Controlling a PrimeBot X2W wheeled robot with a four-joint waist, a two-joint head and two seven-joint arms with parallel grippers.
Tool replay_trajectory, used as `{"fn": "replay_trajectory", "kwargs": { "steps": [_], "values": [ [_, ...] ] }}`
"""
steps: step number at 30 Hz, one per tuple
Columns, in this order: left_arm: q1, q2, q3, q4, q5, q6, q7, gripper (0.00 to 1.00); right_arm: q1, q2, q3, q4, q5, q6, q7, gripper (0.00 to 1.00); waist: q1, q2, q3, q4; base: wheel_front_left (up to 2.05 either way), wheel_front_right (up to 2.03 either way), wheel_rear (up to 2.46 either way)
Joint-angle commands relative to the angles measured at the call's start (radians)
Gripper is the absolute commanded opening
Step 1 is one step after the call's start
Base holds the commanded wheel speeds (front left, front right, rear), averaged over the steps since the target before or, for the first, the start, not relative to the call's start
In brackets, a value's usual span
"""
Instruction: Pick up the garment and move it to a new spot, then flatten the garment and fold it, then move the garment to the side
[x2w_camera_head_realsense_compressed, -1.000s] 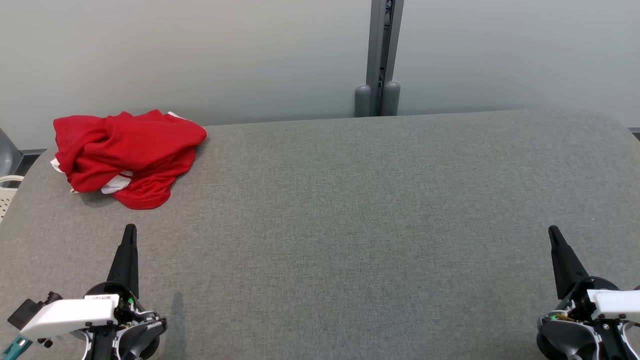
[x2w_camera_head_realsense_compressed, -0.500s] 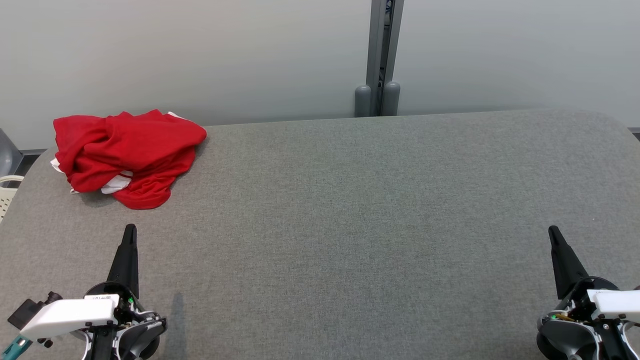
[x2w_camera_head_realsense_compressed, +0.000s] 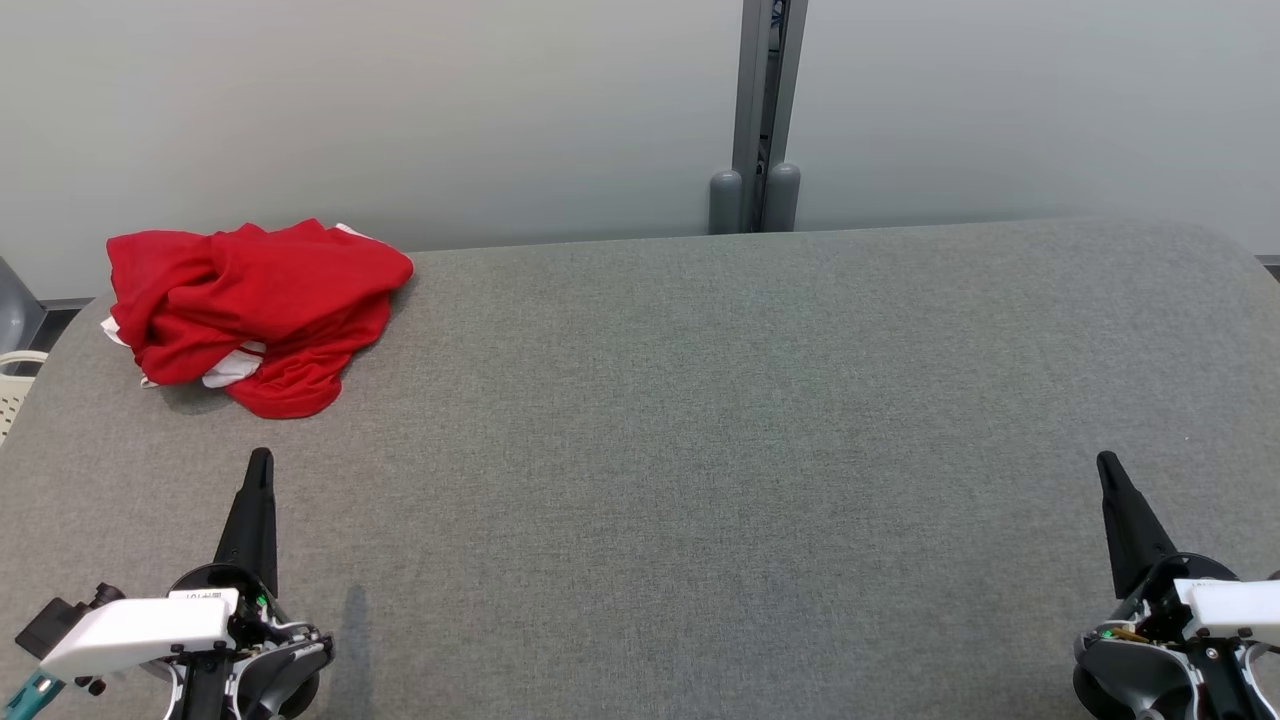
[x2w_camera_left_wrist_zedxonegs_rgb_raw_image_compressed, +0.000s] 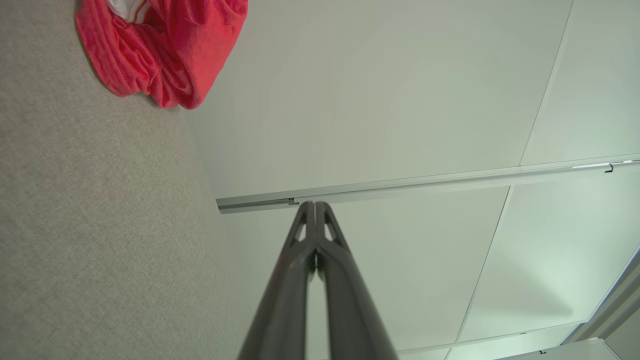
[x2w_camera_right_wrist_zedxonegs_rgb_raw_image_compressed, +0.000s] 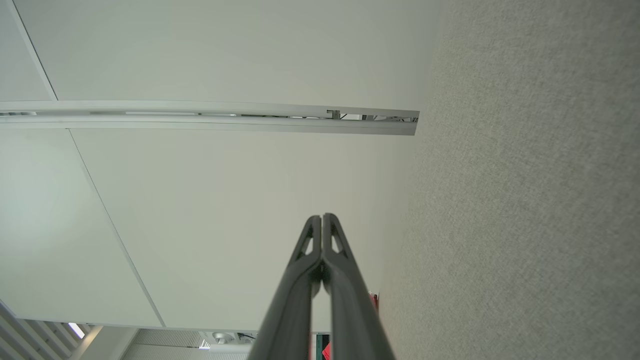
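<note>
The garment is a crumpled red heap with bits of white showing, lying at the far left corner of the grey fabric table. In the left wrist view the garment sits in the upper left. My left gripper rests at the near left, shut and empty, its tip a short way in front of the heap. In its own wrist view the left gripper has its fingers pressed together. My right gripper rests at the near right, far from the garment, also shut and empty; its tips meet.
A pale wall runs behind the table, with a grey vertical post near the middle. A pale basket edge shows off the table's left side. The table's far right corner is rounded.
</note>
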Motion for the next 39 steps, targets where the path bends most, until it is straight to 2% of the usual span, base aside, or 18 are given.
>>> {"fn": "replay_trajectory", "kwargs": {
  "steps": [1,14,15,19,29,39],
  "values": [
    [-0.009,0.003,0.002,-0.003,-0.001,-0.004,0.002,0.0,-0.009,-0.004,0.0,-0.002,-0.003,0.003,0.002,0.0,0.0,0.0,0.0,0.0,0.0,0.0,0.0],
    [-0.009,0.003,0.002,-0.003,-0.001,-0.004,0.002,0.0,-0.009,-0.004,0.0,-0.002,-0.003,0.003,0.002,0.0,0.0,0.0,0.0,0.0,0.0,0.0,0.0],
    [0.0,0.0,0.0,0.0,0.0,0.0,0.0,1.0,0.0,0.0,0.0,0.0,0.0,0.0,0.0,1.0,0.0001,0.0,0.0,0.0,0.0,0.0,0.0],
    [0.038,-0.012,-0.005,0.034,0.0,0.001,-0.001,1.0,0.033,0.016,0.003,0.034,0.0,-0.003,-0.001,1.0,0.0,0.0,0.0,0.0,0.0,0.0,0.0],
    [0.045,-0.01,-0.047,0.006,0.038,0.009,-0.052,1.0,0.035,0.013,0.039,0.033,-0.04,-0.002,-0.052,1.0,0.0,0.0,-0.002,0.001,0.0,0.0,0.0],
    [0.046,-0.007,-0.082,-0.052,0.199,0.052,-0.102,1.0,0.037,0.01,0.039,0.004,-0.199,-0.002,-0.102,1.0,0.0,0.0,-0.003,0.002,0.0,0.0,0.0]
  ]
}}
